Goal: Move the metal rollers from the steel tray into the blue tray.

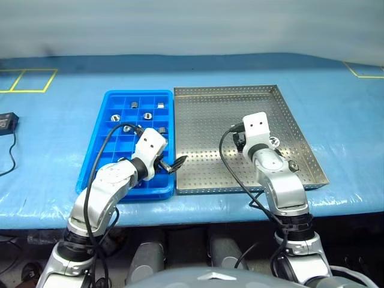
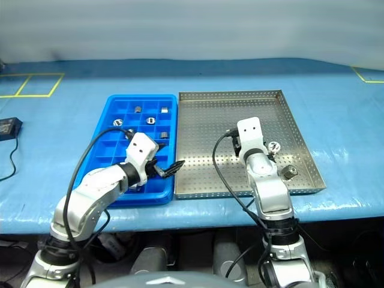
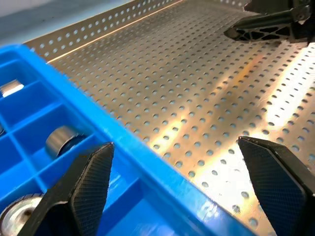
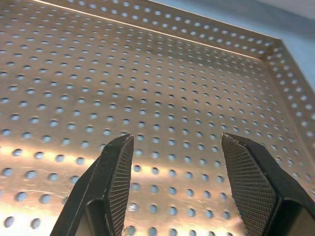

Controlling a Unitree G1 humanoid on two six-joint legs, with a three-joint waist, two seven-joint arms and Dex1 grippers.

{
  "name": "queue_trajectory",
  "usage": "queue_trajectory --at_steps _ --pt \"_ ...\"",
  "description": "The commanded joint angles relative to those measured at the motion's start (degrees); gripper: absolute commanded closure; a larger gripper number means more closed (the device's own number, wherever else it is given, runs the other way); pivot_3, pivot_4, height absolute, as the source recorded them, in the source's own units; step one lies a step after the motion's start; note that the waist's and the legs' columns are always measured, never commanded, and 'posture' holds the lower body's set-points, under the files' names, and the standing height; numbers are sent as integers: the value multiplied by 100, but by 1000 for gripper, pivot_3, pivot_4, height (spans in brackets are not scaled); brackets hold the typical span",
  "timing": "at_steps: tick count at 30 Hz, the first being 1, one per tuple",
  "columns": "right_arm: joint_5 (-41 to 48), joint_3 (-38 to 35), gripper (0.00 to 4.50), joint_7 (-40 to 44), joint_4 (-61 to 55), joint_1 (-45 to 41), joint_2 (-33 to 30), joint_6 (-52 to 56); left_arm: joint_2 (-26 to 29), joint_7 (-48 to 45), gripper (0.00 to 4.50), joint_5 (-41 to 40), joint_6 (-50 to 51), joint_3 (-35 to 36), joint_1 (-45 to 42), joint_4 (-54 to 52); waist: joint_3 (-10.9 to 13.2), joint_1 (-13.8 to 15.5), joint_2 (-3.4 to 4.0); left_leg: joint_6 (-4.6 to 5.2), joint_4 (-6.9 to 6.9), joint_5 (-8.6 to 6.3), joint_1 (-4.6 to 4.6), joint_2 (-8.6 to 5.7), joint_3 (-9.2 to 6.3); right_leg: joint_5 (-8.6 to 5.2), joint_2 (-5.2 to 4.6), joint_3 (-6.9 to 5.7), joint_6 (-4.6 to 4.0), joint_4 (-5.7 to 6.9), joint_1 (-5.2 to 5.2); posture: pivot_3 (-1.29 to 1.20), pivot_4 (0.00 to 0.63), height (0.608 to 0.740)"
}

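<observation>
Both tools open and empty; rollers split between blue tray and steel tray

The blue tray (image 1: 96,162) lies on the blue surface (image 1: 48,150), its long side touching the left rim of the steel tray (image 1: 210,120). Several metal rollers (image 1: 134,105) sit in separate compartments in the far half of the blue tray; 2 more rollers (image 2: 290,172) lie in the steel tray near its right rim, beside the right arm. The left tool (image 3: 189,189) hovers over the shared edge of the 2 trays, its fingers (image 3: 91,179) spread wide with nothing between them. The right tool (image 4: 174,182) hangs above bare perforated sheet in the steel tray, jaws partly apart and holding nothing. A black adapter with a cable (image 1: 7,122) rests on the surface at far left
</observation>
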Motion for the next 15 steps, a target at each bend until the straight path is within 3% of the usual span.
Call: queue_trajectory --at_steps 1,15 --pt "-351 -358 1536 -521 -171 21 48 -28 5 -63 94 65 -152 -103 -52 78 0 -29 0 1 1 0 0 0 0 0 0 0 0 0 1 -223 150 740" --pt "-293 -911 1536 -483 -685 551 229 760 -346 -995 94 -324 -921 -486 -394 472 -2 -129 3 4 17 -1 1 0 -6 1 -1 -4 3 2 12 -203 150 740"
